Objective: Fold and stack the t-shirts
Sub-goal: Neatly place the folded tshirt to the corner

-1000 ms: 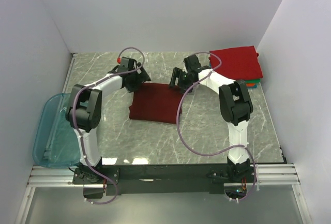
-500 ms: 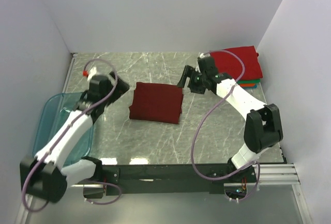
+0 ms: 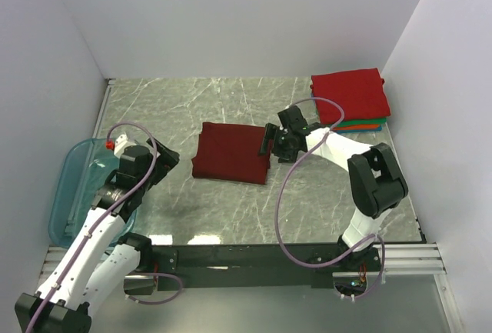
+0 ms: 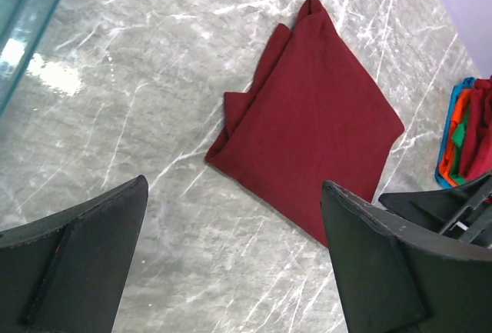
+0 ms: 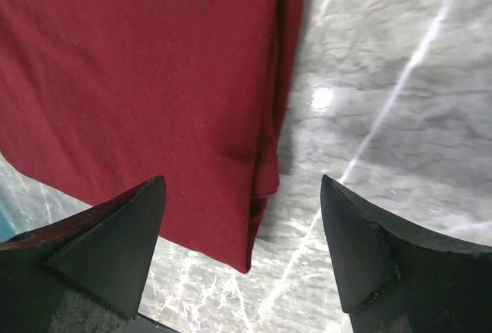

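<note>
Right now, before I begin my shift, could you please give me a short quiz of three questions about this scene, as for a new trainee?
1. True or false: the maroon t-shirt lies folded on the table, apart from the stack.
2. Which colour lies on top of the stack? A) green B) bright red C) blue
3. Which gripper hangs over the edge of the maroon t-shirt that is nearest the stack, and how do its jaws stand?

Key
1. True.
2. B.
3. The right gripper; its jaws are open and hold nothing.
</note>
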Available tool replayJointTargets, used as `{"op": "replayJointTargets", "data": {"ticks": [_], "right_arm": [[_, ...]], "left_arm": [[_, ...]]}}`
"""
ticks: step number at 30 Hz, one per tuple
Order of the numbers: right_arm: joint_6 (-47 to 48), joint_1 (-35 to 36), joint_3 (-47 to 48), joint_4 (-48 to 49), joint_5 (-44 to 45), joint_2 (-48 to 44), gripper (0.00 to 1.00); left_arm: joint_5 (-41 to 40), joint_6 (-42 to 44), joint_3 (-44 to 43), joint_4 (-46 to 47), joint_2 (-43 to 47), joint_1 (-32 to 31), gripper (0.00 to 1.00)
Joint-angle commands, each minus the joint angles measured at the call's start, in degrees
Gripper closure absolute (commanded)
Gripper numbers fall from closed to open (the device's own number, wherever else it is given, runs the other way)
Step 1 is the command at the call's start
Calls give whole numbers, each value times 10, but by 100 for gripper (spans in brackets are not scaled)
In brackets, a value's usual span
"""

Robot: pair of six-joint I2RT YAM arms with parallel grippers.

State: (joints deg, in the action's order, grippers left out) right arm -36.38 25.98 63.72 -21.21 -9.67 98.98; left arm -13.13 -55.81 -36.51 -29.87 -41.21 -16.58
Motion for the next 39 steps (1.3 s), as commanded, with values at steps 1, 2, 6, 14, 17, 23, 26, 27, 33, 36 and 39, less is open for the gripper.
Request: {"op": "replayJointTargets", "data": {"ticks": [1,2,6,14,17,23,26,27,33,36,39], "right_arm": [[-10,9,15,20,11,22,15],[-11,12,13,22,11,30,16],[-21,20,1,42,0,44,18],[-26,37,9,47,5,69,24],[-28,39,12,46,8,76,25],[-33,41,14,51,15,84,34],[-35,40,18,53,22,93,40],[-35,40,20,53,26,95,42],[-22,41,61,40,47,128,62],[-8,40,76,36,56,134,85],[23,41,108,24,80,140,100]], "left_arm": [[-17,-10,-4,-19,7,1,1],[-16,-9,-4,-20,7,1,1],[-16,-8,-1,-17,7,1,1],[-22,-10,3,-20,10,1,1],[-24,-11,6,-20,13,1,1],[-26,-11,6,-19,14,1,0],[-26,-11,6,-19,11,1,1],[-26,-11,6,-19,10,1,1],[-31,-11,-1,-27,10,1,1],[-37,-12,-1,-30,14,1,1],[-40,-11,-1,-34,18,1,0]]}}
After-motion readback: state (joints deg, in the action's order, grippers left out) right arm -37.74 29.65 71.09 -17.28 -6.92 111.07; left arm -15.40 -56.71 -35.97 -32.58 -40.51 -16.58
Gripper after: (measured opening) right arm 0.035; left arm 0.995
